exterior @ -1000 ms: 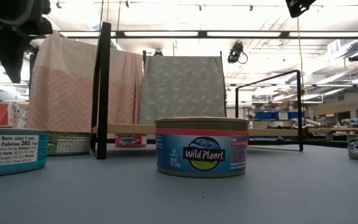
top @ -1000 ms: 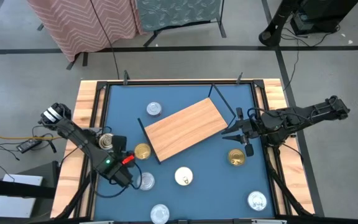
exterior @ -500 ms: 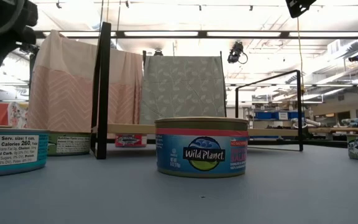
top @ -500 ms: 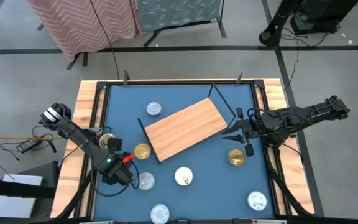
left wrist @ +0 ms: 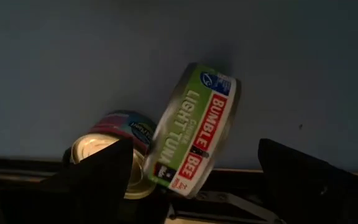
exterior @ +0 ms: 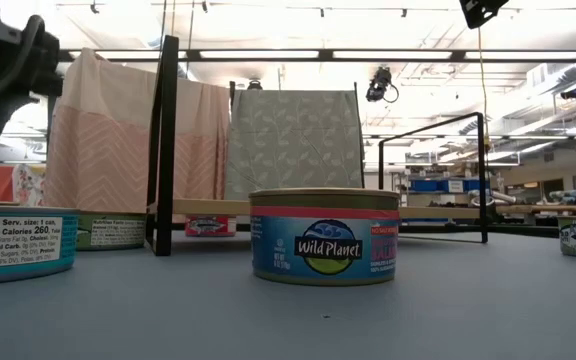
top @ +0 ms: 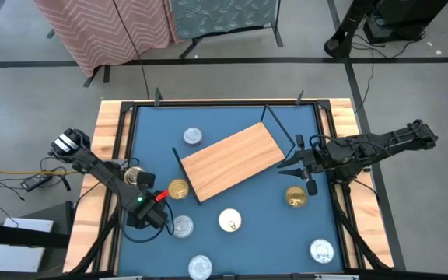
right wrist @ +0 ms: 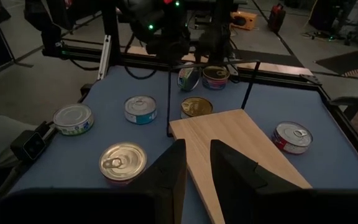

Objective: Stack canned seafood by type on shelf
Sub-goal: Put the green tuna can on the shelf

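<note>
The light wooden shelf [right wrist: 241, 146] is seen on the blue table [right wrist: 328, 155]. Round cans [right wrist: 122, 161] are spread around it, and one red can [right wrist: 292, 137] lies beside it.

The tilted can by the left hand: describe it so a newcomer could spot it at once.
Start at the blue table, at its left wooden rim beside the left hand. There a green Bumble Bee can leans on edge against a gold-lidded can. It is the only can not lying flat.
</note>
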